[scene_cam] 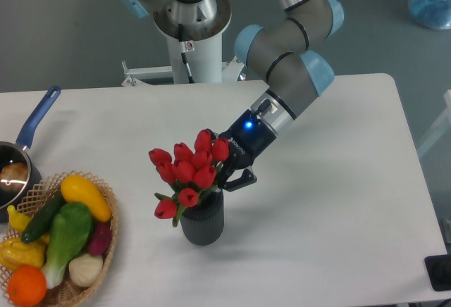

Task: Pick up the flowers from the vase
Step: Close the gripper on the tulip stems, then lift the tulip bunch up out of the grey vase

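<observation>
Camera view: pincer point(227, 178) grips flowers point(187, 173) above vase point(203, 224); lift straight, steadily, so stems clear rim.

Bright, even overhead light on a white table point(338, 201) — soft, faint shadows beside the vase point(204, 224) and basket point(106, 251), a blue light on the gripper point(227, 178), everything sharp.

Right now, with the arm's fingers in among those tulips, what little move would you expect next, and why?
Probably a short, straight lift. The gripper sits right at the flowers, just above the mouth of the vase, and their stems are in the vase. Whether the fingers have closed on the stems is hidden by the buds, so a firmer squeeze might come first.
</observation>
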